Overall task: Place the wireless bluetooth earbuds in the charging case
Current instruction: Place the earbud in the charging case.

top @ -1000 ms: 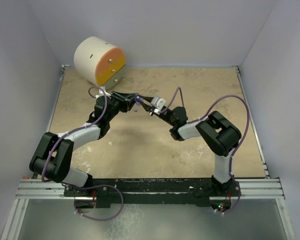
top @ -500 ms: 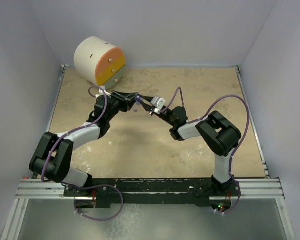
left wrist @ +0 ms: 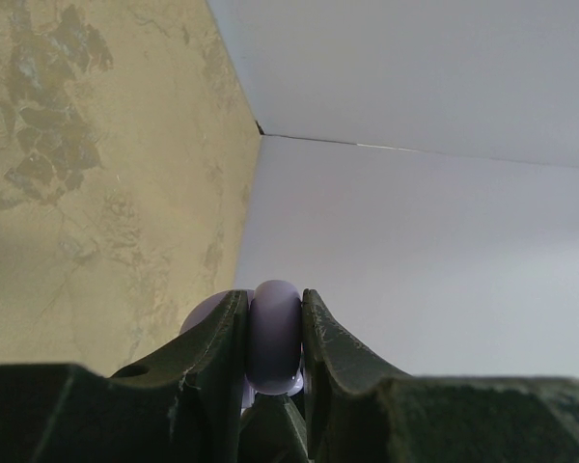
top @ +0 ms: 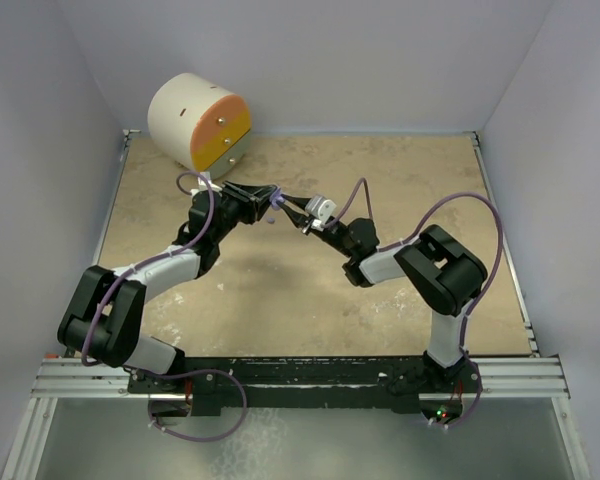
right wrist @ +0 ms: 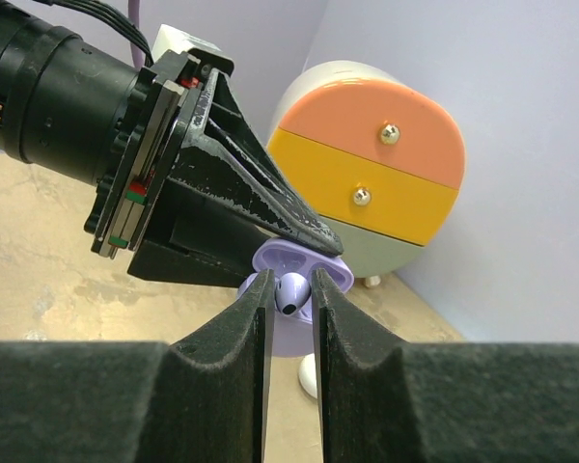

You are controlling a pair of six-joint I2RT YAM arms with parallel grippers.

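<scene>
My left gripper (top: 271,198) is shut on the lilac charging case (left wrist: 274,333) and holds it above the table at the back centre. In the right wrist view the case (right wrist: 320,266) is open, its hollows facing my right gripper. My right gripper (right wrist: 290,299) is shut on the purple earbud (right wrist: 292,289) and holds it right at the case's open face, meeting the left gripper in the top view (top: 289,205). A small white rounded bit (right wrist: 307,376) lies on the table below, partly hidden by my finger. Any other white earbud is out of view.
A round white drawer unit with orange and yellow fronts (top: 198,122) stands at the back left corner, close behind the grippers; it also shows in the right wrist view (right wrist: 378,183). Grey walls (top: 310,60) enclose the tan table (top: 280,300) on three sides.
The right arm's wrist and elbow have shifted slightly to the right, and its fingertips have drawn back a little from the case. The left arm has held still.
</scene>
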